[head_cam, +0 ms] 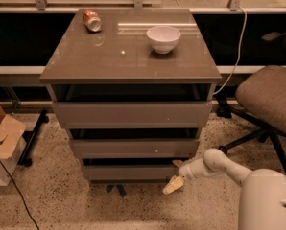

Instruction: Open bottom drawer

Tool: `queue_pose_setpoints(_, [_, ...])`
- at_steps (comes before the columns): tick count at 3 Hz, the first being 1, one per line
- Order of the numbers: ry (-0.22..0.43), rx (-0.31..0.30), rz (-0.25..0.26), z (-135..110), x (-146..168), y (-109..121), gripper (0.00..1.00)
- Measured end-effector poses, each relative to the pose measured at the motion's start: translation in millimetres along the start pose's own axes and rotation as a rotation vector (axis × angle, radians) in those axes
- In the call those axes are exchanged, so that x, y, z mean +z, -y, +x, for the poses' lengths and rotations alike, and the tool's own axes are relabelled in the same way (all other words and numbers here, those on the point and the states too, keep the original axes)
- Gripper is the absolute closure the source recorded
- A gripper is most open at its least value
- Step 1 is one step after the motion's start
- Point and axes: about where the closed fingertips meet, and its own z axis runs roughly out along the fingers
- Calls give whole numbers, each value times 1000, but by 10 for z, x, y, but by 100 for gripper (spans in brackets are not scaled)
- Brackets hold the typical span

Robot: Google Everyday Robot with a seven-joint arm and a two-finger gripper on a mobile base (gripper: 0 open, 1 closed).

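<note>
Though close to bottom drawer (128, 172), jaws: spread apart, holding nothing.
Gripper (175, 174): low, at that drawer's right front corner.
Bottom drawer: lowest of three, front seemingly flush, not yet pulled out.
Left: hook the edge, pull outward.
Writing: none legible; red can (91, 20) on cabinet top (109, 56) unreadable.

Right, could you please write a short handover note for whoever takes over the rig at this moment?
End effector: low at the right end of the bottom drawer, by its front corner; contact cannot be told.
Bottom drawer: lowest of three, front no further out than the middle drawer above, so it looks shut.
Done: approach.
Left: take hold of the front and pull it out.
On the cabinet top: white bowl and can, not part of the job.
</note>
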Motion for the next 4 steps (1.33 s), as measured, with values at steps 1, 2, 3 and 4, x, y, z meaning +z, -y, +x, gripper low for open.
queue_pose_setpoints(1, [13, 4, -7, 20, 130, 120, 0])
queue_pose_setpoints(2, [46, 2, -10, 42, 275, 299, 0])
queue_pose_setpoints(3, [64, 2, -6, 50, 345, 441, 0])
queue_pose_setpoints(4, [102, 73, -37, 221, 467, 509, 27])
